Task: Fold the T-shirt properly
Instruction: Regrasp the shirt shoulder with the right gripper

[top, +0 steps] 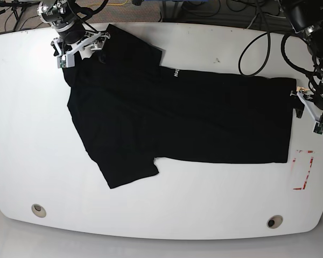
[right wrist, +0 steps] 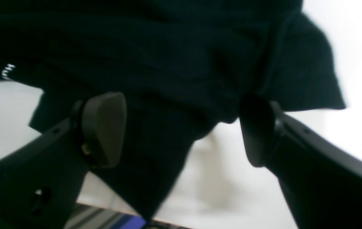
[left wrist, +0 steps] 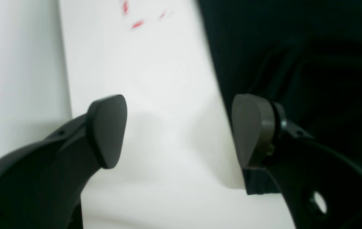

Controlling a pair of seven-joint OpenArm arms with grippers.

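The black T-shirt [top: 177,113] lies spread on the white table [top: 21,107], with one sleeve toward the front left and small white lettering [top: 176,73] near the collar. My left gripper [top: 306,109] hovers open at the shirt's right edge. In the left wrist view the left gripper [left wrist: 179,130] frames bare table, and one finger [left wrist: 251,130] overlaps the T-shirt [left wrist: 295,63] at its edge. My right gripper [top: 78,45] is at the shirt's back left corner. Seen from the right wrist, the right gripper [right wrist: 181,130] is open over the T-shirt [right wrist: 168,63], holding nothing.
A red outlined mark [top: 303,169] sits on the table near the front right, and red streaks [left wrist: 136,24] show in the left wrist view. Black cables [top: 258,48] loop at the back right. Two round holes [top: 38,209] [top: 274,221] lie near the front edge.
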